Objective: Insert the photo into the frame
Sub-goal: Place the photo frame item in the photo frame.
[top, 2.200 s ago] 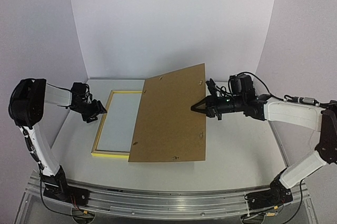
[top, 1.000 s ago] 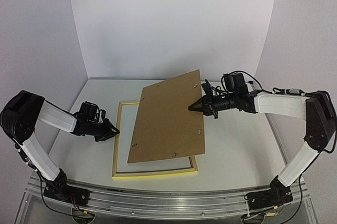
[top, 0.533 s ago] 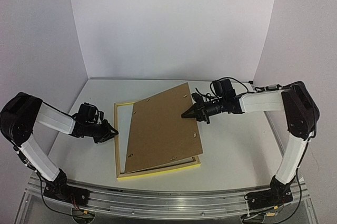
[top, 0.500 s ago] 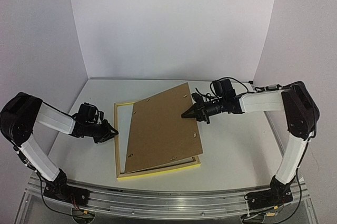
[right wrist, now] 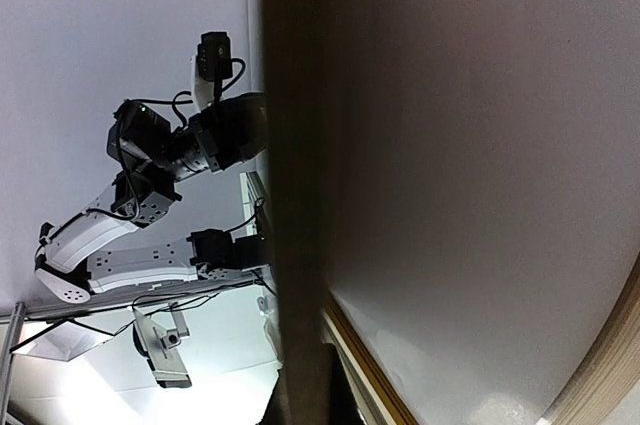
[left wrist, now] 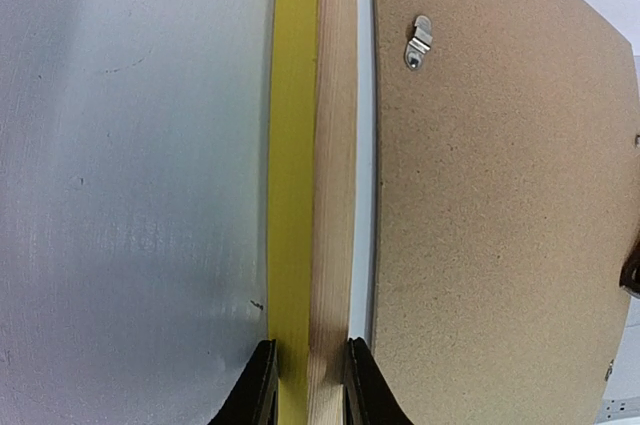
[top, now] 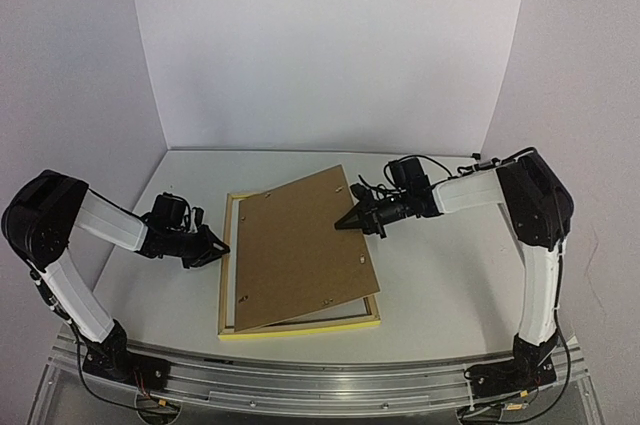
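The frame (top: 300, 325) lies flat on the table, its yellow wooden rail (left wrist: 295, 145) running up the left wrist view. My left gripper (top: 218, 250) (left wrist: 305, 385) is shut on that left rail, one finger on each side. A brown backing board (top: 300, 245) (left wrist: 500, 195) lies askew over the frame, its near-left corner down and its far right side raised. My right gripper (top: 345, 225) (right wrist: 300, 400) is shut on the board's right edge (right wrist: 290, 145). A pale sheet (left wrist: 362, 145) (right wrist: 480, 195) shows under the board; I cannot tell whether it is the photo.
White backdrop walls close the table at the back and both sides. An aluminium rail (top: 320, 385) with both arm bases runs along the near edge. A metal hanger clip (left wrist: 418, 42) sits on the board. The left arm (right wrist: 150, 165) shows in the right wrist view.
The right arm has moved left and down, bringing the backing board from a raised tilt to lie low over the frame. The left gripper has taken hold of the frame's left rail.
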`<action>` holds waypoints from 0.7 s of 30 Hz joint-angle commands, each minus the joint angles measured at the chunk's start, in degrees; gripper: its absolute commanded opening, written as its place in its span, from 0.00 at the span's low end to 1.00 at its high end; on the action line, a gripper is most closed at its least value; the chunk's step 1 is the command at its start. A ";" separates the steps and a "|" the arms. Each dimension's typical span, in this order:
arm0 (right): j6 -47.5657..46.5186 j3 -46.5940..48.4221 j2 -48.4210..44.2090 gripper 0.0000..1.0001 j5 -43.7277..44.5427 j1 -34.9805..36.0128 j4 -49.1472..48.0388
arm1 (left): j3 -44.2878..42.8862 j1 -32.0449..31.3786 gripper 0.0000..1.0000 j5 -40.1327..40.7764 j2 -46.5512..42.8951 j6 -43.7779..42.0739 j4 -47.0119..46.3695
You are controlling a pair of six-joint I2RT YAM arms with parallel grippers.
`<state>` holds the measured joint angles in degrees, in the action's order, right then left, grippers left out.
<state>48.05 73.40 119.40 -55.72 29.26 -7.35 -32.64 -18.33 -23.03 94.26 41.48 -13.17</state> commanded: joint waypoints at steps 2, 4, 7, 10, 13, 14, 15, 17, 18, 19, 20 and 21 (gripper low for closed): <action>-0.71 2.30 1.72 0.00 -1.62 -0.20 -3.20 | 0.04 -0.06 0.06 -1.71 2.50 -0.31 2.58; -0.73 2.73 2.61 0.00 -1.58 -0.23 -3.21 | 0.03 -0.10 0.06 -2.16 2.61 -0.18 2.30; -0.96 3.34 4.25 0.00 -1.79 -0.18 -3.21 | -0.12 -0.05 0.07 -2.82 3.04 -0.22 1.87; -0.89 3.73 5.47 0.00 -1.61 -0.12 -3.22 | -0.07 -0.05 0.08 -3.55 3.31 -0.17 1.39; -1.24 3.87 6.21 0.00 -1.08 0.11 -3.20 | 0.23 -0.04 0.09 -4.67 3.27 -0.13 0.36; -1.34 3.91 6.47 0.00 -0.95 0.21 -3.20 | 0.28 -0.04 0.10 -4.86 3.22 -0.06 0.18; -1.35 3.90 6.74 0.00 -0.69 0.32 -3.18 | 0.30 -0.05 0.11 -4.95 3.23 -0.01 0.08; -1.76 4.02 7.26 0.00 -0.40 0.59 -3.18 | 0.30 -0.06 0.11 -5.24 3.32 0.14 -0.08; -1.82 4.06 7.55 0.00 -0.04 0.82 -3.16 | 0.30 -0.05 0.11 -5.41 3.39 0.24 -0.17; -1.75 4.18 7.93 0.00 0.25 1.01 -3.14 | 0.30 -0.07 0.12 -5.58 3.52 0.34 -0.28; -1.54 4.25 8.36 0.00 0.57 1.21 -3.19 | 0.31 -0.10 0.12 -5.69 3.64 0.43 -0.42; -1.40 4.29 8.71 0.00 0.97 1.44 -3.19 | 0.37 -0.10 0.12 -5.70 3.68 0.60 -0.52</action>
<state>47.40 76.00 125.24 -57.19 29.06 -10.90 -32.69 -17.90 -24.96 95.45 41.45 -15.23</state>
